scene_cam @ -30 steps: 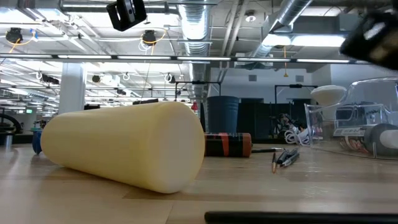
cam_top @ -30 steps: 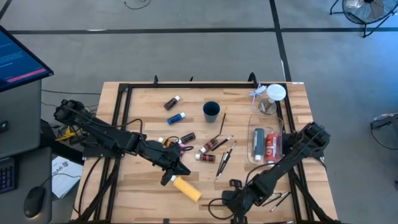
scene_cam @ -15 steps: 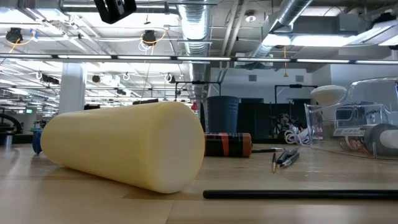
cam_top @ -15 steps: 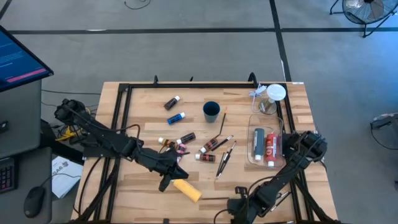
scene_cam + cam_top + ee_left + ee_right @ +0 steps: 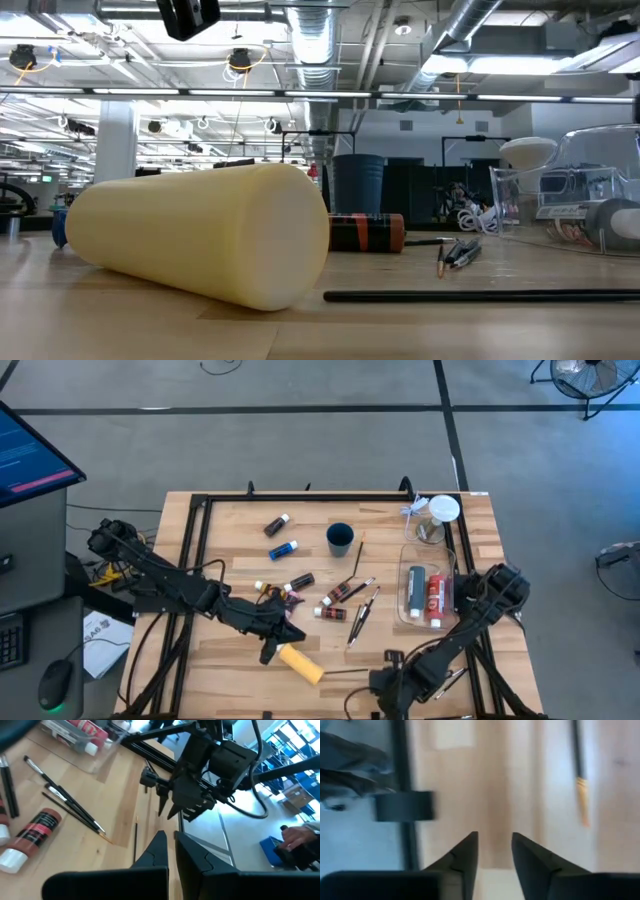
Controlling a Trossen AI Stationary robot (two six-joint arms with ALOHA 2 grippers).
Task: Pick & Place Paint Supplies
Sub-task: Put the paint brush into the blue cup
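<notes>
The big yellow bottle (image 5: pixel 301 664) lies on its side near the table's front edge. A thin dark-handled brush (image 5: pixel 350 671) lies flat on the wood between it and my right gripper (image 5: pixel 385 680). That gripper points down, and its open fingers (image 5: pixel 495 845) stand over bare wood with the brush (image 5: pixel 578 765) off to one side. My left gripper (image 5: pixel 268 653) is shut and hangs in the air just left of the bottle. Small tubes (image 5: pixel 283 549) and more brushes (image 5: pixel 360 615) lie scattered mid-table.
A clear tray (image 5: pixel 447 582) at the right holds a grey and a red tube. A white-lidded jar (image 5: pixel 440 512) stands at the far right and a dark cup (image 5: pixel 340 538) at the centre back. More brushes (image 5: pixel 447 680) lie right of my right gripper. Black rails frame the table.
The thin brush has moved away from the table's near edge and now lies flat beside the yellow bottle. My right gripper has sunk toward the table. My left gripper has turned a little in place, staying shut.
</notes>
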